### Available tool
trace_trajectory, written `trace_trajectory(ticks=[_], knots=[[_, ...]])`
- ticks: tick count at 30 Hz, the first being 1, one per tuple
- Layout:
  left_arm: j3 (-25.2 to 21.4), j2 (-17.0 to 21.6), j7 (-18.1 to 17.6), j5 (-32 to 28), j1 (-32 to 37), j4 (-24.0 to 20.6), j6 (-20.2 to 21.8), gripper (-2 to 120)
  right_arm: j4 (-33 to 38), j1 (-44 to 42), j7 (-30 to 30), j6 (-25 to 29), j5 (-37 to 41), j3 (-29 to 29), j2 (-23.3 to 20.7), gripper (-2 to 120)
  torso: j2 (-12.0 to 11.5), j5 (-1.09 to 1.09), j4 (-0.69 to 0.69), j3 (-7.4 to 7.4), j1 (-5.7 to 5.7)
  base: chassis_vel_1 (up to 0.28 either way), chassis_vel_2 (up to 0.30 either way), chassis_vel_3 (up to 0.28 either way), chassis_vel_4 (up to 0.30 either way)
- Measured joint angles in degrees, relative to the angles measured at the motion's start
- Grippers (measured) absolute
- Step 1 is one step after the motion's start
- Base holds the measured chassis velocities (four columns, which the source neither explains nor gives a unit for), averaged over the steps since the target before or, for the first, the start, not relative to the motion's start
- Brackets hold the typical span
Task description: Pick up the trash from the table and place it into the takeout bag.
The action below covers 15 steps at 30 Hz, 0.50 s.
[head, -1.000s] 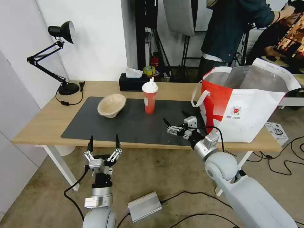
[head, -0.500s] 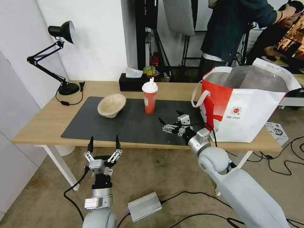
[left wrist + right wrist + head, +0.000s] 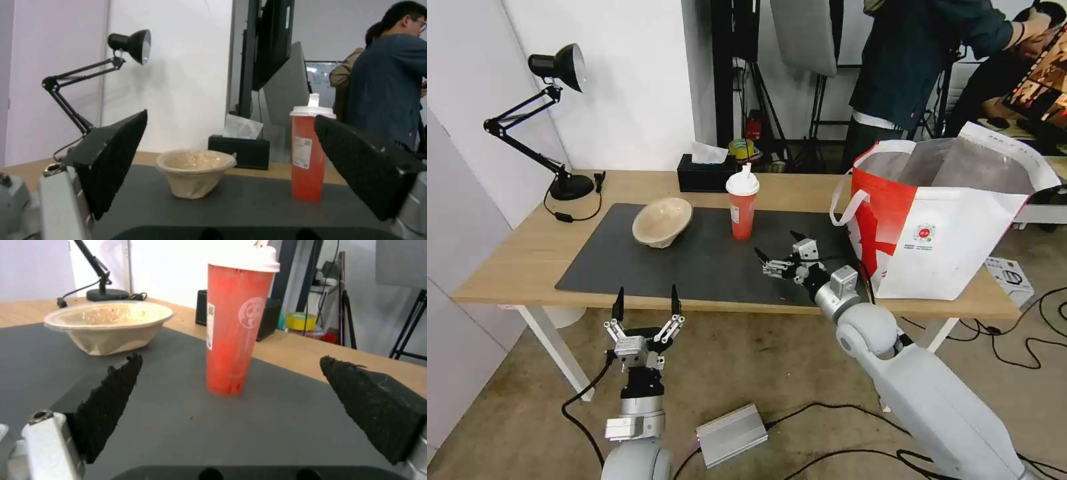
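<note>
One red cup [image 3: 742, 205], one beige bowl [image 3: 662, 222], one takeout bag [image 3: 948, 211], two hands

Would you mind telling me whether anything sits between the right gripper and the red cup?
Nothing visible does: the right gripper, open, faces the red cup across bare mat.

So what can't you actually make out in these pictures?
- Inside of the bag, head view: its front wall hides the bottom.
- Label print on the cup, right wrist view: too small.
- Bowl contents, left wrist view: blurred.
</note>
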Motion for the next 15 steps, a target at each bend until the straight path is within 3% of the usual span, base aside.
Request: trace_trajectory(ticks=[15], knots=[[-0.05,-0.01,0.0,0.07,-0.12,0.32,0.0,100,-4.63,4.11,-0.14,0.32,0.64,-1.25,1.46,100,0.0,0.0,0.0,0.0,0.0,0.0,0.0,0.0,0.0]])
